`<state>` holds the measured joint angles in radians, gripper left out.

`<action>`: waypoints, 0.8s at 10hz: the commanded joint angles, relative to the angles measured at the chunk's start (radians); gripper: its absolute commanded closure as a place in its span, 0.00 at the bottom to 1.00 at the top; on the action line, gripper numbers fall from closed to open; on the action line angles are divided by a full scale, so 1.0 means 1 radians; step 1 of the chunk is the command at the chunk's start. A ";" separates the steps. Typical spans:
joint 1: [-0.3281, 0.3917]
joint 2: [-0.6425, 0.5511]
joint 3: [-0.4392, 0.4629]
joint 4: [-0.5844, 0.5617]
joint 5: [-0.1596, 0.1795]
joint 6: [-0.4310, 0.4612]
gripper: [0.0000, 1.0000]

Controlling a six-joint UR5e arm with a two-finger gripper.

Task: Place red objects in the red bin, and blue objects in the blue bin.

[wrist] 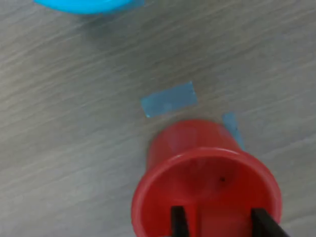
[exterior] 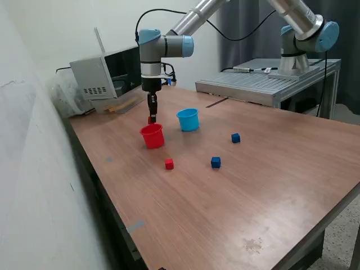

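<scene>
On the counter [exterior: 270,185] two cups stand side by side: one [exterior: 152,136] on the exterior view's left, directly under the claw [exterior: 152,119], the other [exterior: 188,120] on its right. Three cubes [exterior: 169,163] [exterior: 215,162] [exterior: 235,138] lie apart nearer the camera (a fourth seems gripped above the left cup).

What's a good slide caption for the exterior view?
Gripper holds a red cube above the red cup; one red cube and two blue cubes remain.
</scene>
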<state>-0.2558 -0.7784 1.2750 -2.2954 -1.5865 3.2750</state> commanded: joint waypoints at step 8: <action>0.141 -0.051 -0.120 0.211 -0.003 0.082 0.00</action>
<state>-0.1521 -0.8216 1.1874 -2.1248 -1.5911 3.2994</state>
